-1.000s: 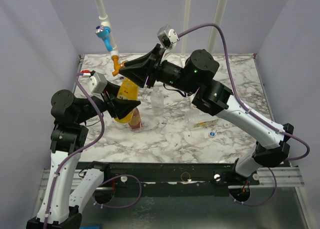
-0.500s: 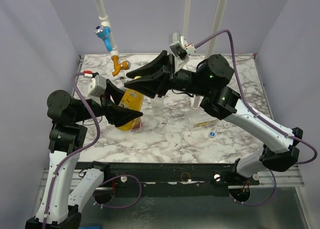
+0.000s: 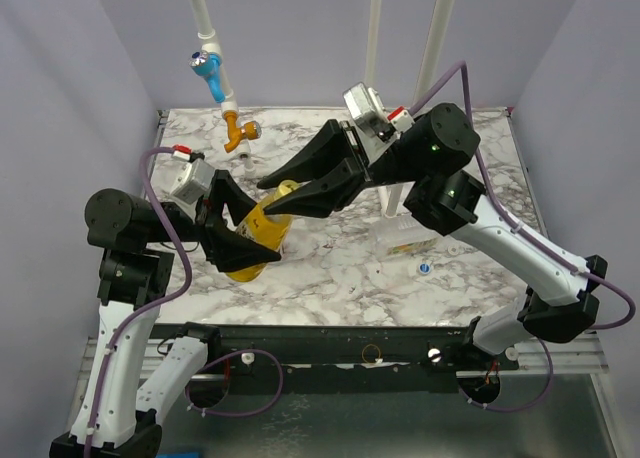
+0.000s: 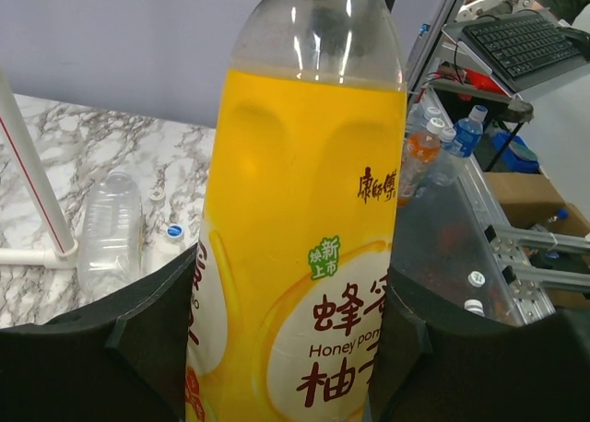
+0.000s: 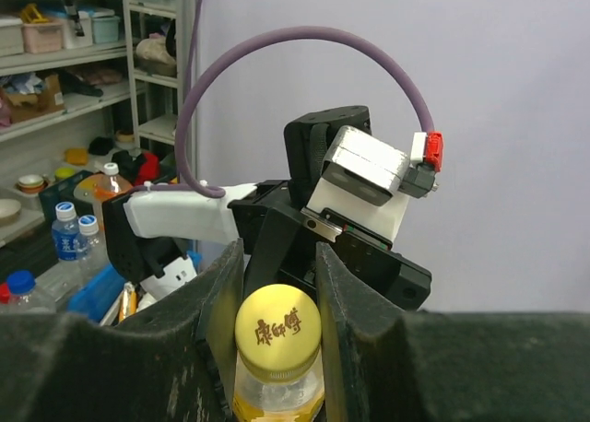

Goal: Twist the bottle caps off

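My left gripper (image 3: 270,236) is shut on the body of the yellow-orange bottle (image 3: 262,221) and holds it tilted above the marble table. In the left wrist view the bottle (image 4: 304,210) fills the middle, between my left gripper's (image 4: 295,348) black fingers. My right gripper (image 3: 275,198) is opening round the bottle's yellow cap (image 3: 287,188). In the right wrist view the cap (image 5: 277,325) sits between the fingers of my right gripper (image 5: 277,293). A clear bottle (image 4: 111,228) lies on the table with a blue-and-white cap (image 4: 173,230) beside it. That cap also shows in the top view (image 3: 425,269). The brown bottle is hidden.
A white pipe with a blue tap handle (image 3: 207,63) and an orange tap (image 3: 238,133) hangs at the back left. Two white pipes (image 3: 435,38) stand at the back right. The right arm (image 3: 470,208) stretches across the middle of the table (image 3: 340,268).
The left gripper has drawn the yellow-orange bottle toward the near side and tilted it. The right gripper has come forward from the back and is opening round the yellow cap.
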You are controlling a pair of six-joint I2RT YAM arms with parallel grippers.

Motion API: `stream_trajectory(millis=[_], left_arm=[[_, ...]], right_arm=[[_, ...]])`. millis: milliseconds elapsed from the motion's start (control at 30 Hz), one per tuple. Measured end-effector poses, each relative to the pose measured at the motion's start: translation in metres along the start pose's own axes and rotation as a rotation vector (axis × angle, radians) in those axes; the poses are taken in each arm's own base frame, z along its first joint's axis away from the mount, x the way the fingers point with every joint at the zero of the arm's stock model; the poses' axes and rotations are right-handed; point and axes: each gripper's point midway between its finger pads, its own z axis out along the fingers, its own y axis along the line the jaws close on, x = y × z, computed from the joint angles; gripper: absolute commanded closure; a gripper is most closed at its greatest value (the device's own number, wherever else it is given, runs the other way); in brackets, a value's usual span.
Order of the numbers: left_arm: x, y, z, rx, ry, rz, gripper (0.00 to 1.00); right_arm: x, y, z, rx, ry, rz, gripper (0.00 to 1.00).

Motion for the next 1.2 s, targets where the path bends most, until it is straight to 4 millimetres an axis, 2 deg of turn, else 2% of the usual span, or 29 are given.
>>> stream_trajectory(millis=[33, 100, 167, 233, 300, 400, 500, 567, 633, 833, 967, 1133, 1200], left_arm=[[0.000, 0.000, 0.000, 0.000, 0.000, -0.003, 0.95], [0.000, 0.001, 0.000, -0.009, -0.006, -0.017, 0.95], [-0.003, 0.012, 0.000, -0.056, -0.032, -0.034, 0.95], [-0.005, 0.023, 0.000, -0.105, -0.058, -0.041, 0.96], [-0.006, 0.034, -0.001, -0.157, -0.082, -0.026, 0.95], [-0.009, 0.047, -0.003, -0.235, -0.112, 0.013, 0.95], [-0.011, 0.062, -0.009, -0.334, -0.135, 0.088, 0.95], [-0.013, 0.071, -0.014, -0.393, -0.144, 0.136, 0.95], [-0.016, 0.078, -0.019, -0.453, -0.154, 0.193, 0.95], [-0.014, 0.099, -0.030, -0.564, -0.149, 0.250, 0.95], [-0.005, 0.111, -0.035, -0.605, -0.129, 0.250, 0.95], [-0.006, 0.114, -0.037, -0.622, -0.125, 0.263, 0.95], [-0.006, 0.114, -0.037, -0.623, -0.125, 0.265, 0.95]], right_arm=[[0.000, -0.002, 0.000, 0.008, -0.001, 0.000, 0.44], [0.001, -0.008, -0.001, 0.052, -0.006, 0.000, 0.22], [-0.001, -0.019, -0.003, 0.130, -0.015, -0.003, 0.07], [-0.008, -0.033, -0.007, 0.228, -0.039, -0.013, 0.02], [-0.018, -0.049, -0.011, 0.330, -0.061, -0.014, 0.05], [-0.035, -0.072, -0.016, 0.464, -0.081, -0.007, 0.18], [-0.050, -0.094, -0.021, 0.583, -0.092, 0.012, 0.21], [-0.052, -0.107, -0.023, 0.649, -0.081, 0.029, 0.21], [-0.044, -0.117, -0.025, 0.692, -0.054, 0.047, 0.23], [0.012, -0.135, -0.025, 0.747, 0.080, 0.129, 0.31], [0.021, -0.136, -0.026, 0.750, 0.101, 0.146, 0.32], [0.030, -0.134, -0.025, 0.738, 0.113, 0.169, 0.32], [0.036, -0.133, -0.024, 0.734, 0.122, 0.182, 0.36]])
